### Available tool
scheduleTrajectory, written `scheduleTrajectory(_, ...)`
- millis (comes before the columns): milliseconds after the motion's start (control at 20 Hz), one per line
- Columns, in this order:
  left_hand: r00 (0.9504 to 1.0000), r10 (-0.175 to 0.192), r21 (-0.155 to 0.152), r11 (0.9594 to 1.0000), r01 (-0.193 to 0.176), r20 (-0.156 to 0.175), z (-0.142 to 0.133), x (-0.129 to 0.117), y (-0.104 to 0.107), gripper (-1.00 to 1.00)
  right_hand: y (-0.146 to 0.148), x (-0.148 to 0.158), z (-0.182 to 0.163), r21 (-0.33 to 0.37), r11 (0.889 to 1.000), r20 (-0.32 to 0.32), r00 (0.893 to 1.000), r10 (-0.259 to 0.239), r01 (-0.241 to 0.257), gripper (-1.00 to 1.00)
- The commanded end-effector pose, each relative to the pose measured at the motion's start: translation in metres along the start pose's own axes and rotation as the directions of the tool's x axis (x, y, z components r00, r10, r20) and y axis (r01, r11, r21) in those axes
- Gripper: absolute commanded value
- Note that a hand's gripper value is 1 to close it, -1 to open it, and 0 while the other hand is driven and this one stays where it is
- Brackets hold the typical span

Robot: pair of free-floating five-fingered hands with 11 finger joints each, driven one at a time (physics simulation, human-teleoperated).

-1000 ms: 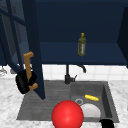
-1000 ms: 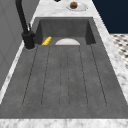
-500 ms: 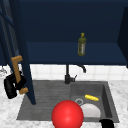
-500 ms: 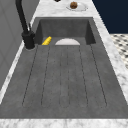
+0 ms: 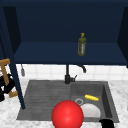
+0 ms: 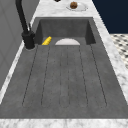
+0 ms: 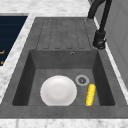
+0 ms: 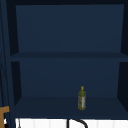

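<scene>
Left hand point(image 5: 5, 86) at far left of front view, fingers curled round wooden handle point(image 5: 5, 75) of open cabinet door point(image 5: 13, 70), door swung wide off the hinge side. Right hand point(image 5: 107, 123) low at bottom right by sink point(image 5: 45, 90) rim, finger state impossible to tell. Olive bottle point(image 5: 81, 45) upright on lower cabinet shelf point(image 5: 50, 53). White plate point(image 7: 58, 90) flat in basin, corn cob point(image 7: 90, 94) just beside near drain. Red ball point(image 5: 67, 115) in front.
</scene>
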Motion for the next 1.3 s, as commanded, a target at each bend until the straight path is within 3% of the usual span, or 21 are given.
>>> scheduleTrajectory(0,0.9998,-0.018,0.049,0.9986,0.018,-0.001,0.023,0.014,0.034,1.00,0.000,0.000,0.000,0.000,1.000,0.000,1.000,0.000,0.000,0.00)
scheduleTrajectory(100,0.9999,-0.006,0.047,0.9989,0.007,-0.014,0.019,0.010,0.047,1.00,0.000,0.000,0.000,0.000,1.000,0.000,1.000,0.000,0.000,0.00)
scheduleTrajectory(500,0.9992,0.039,0.066,0.9971,-0.038,-0.012,0.024,-0.005,0.092,1.00,0.000,0.000,0.000,0.000,1.000,0.000,1.000,0.000,0.000,0.00)
scheduleTrajectory(600,0.9981,0.055,0.071,0.9961,-0.053,-0.027,0.020,-0.009,0.101,1.00,0.000,0.000,0.000,0.000,1.000,0.000,1.000,0.000,0.000,0.00)
scheduleTrajectory(900,0.9950,0.099,0.050,0.9939,-0.098,-0.011,0.006,-0.015,0.090,1.00,0.000,0.000,0.000,0.000,1.000,0.000,1.000,0.000,0.000,0.00)
scheduleTrajectory(950,0.9954,0.096,0.061,0.9935,-0.096,0.010,0.001,-0.008,0.091,-1.00,0.000,0.000,0.000,0.000,1.000,0.000,1.000,0.000,0.000,0.00)
scheduleTrajectory(1000,0.9982,0.050,0.022,0.9985,-0.051,0.034,-0.005,-0.002,0.096,-1.00,0.000,0.000,0.000,0.000,1.000,0.000,1.000,0.000,0.000,0.00)
scheduleTrajectory(1050,0.9981,0.038,0.021,0.9990,-0.039,0.048,-0.008,0.003,0.101,-1.00,0.000,0.000,0.000,0.000,1.000,0.000,1.000,0.000,0.000,0.00)
scheduleTrajectory(1100,0.9972,0.039,0.021,0.9989,-0.041,0.064,-0.009,0.006,0.108,-1.00,0.000,0.000,0.000,0.000,1.000,0.000,1.000,0.000,0.000,0.00)
scheduleTrajectory(1250,0.9963,0.050,0.016,0.9986,-0.051,0.071,-0.012,0.018,0.125,-1.00,0.000,0.000,0.000,0.000,1.000,0.000,1.000,0.000,0.000,0.00)
